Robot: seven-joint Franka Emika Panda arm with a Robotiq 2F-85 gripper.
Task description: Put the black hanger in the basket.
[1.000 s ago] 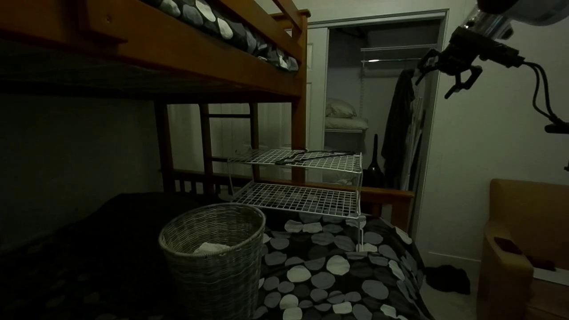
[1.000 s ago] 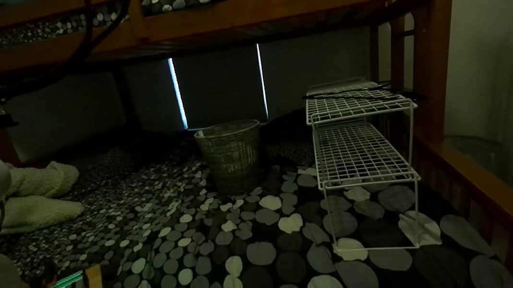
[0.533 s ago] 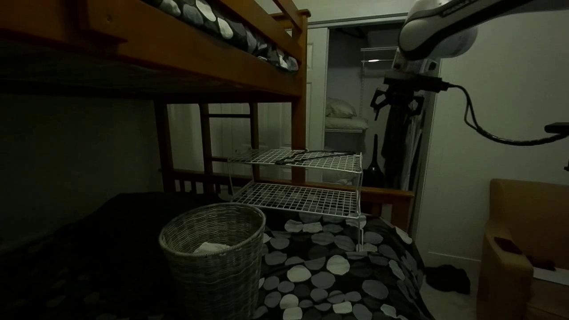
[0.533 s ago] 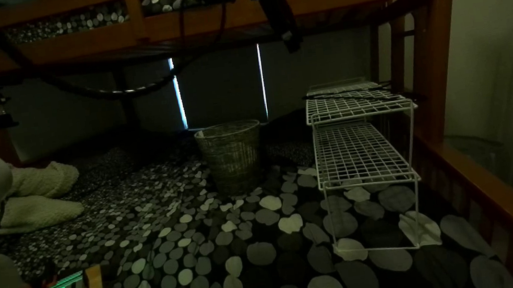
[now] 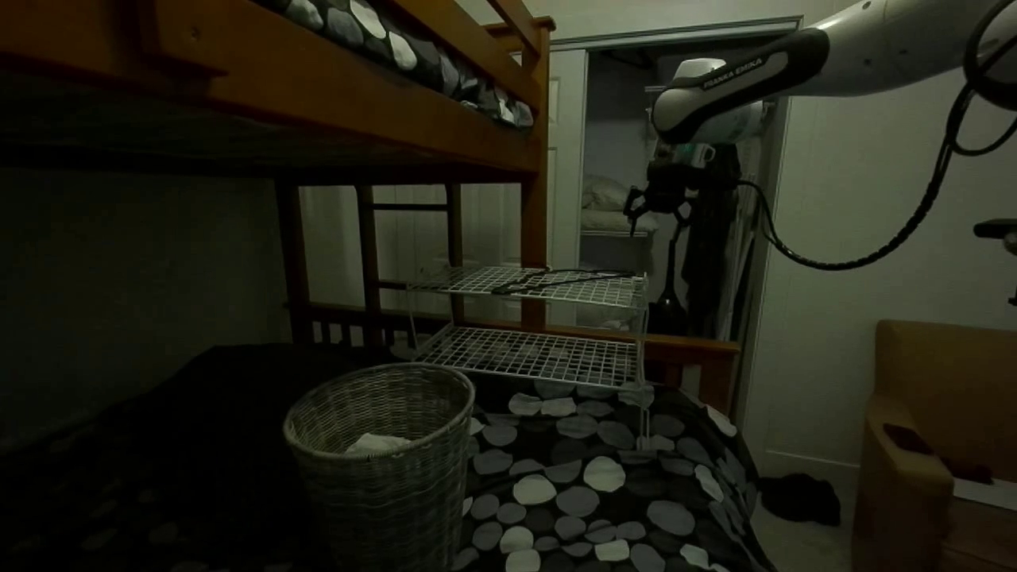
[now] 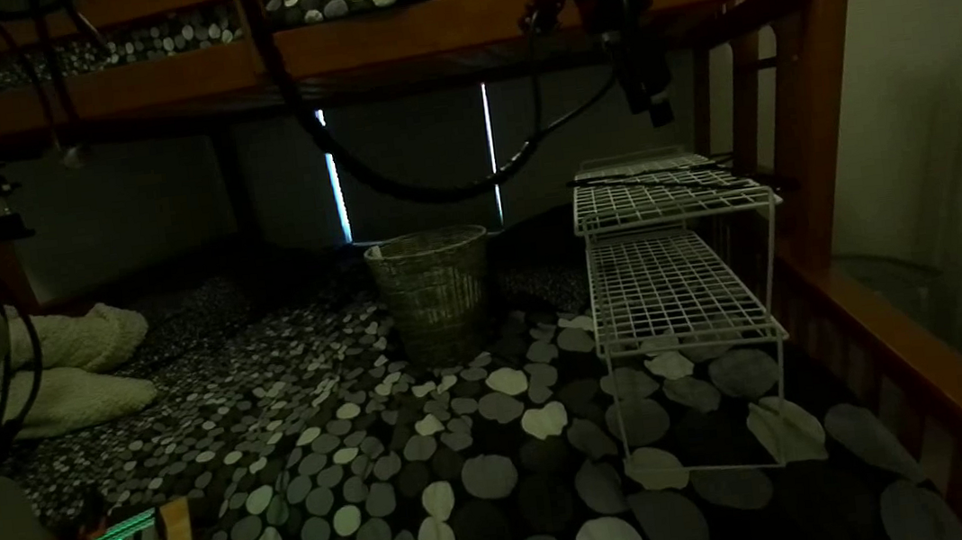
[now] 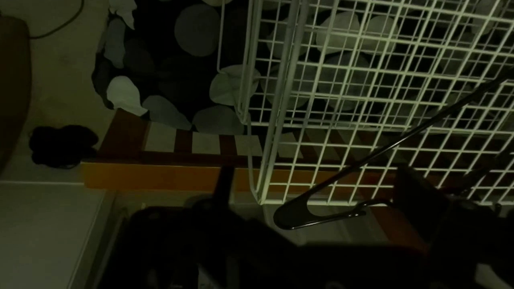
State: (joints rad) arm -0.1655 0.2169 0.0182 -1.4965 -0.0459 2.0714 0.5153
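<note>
- The black hanger (image 7: 361, 161) lies across the top shelf of the white wire rack (image 6: 683, 214); in the wrist view I can see one rounded shoulder end poking out past the shelf's edge.
- In that same view the hanger's thin bar slants over the pale grid, a faint glint along it.
- Higher than that shelf hangs the Robotiq gripper (image 5: 654, 229), pointing down, its jaws spread well apart and clear of the hanger.
- The round woven basket (image 5: 397, 500) stands upright near the rack but apart from it, some pale cloth (image 5: 377, 442) showing inside.
- Both rack and basket rest on the spotted bedspread (image 5: 580, 500), and the wooden upper bunk (image 5: 357, 103) runs higher up.
- The white Franka arm (image 5: 866, 48) reaches in above the rack's level, a black cable (image 6: 436, 194) drooping from it.
- Beyond the arm there's an open closet (image 5: 616, 143), and a tan armchair (image 5: 898, 492) stands well off to one side.
</note>
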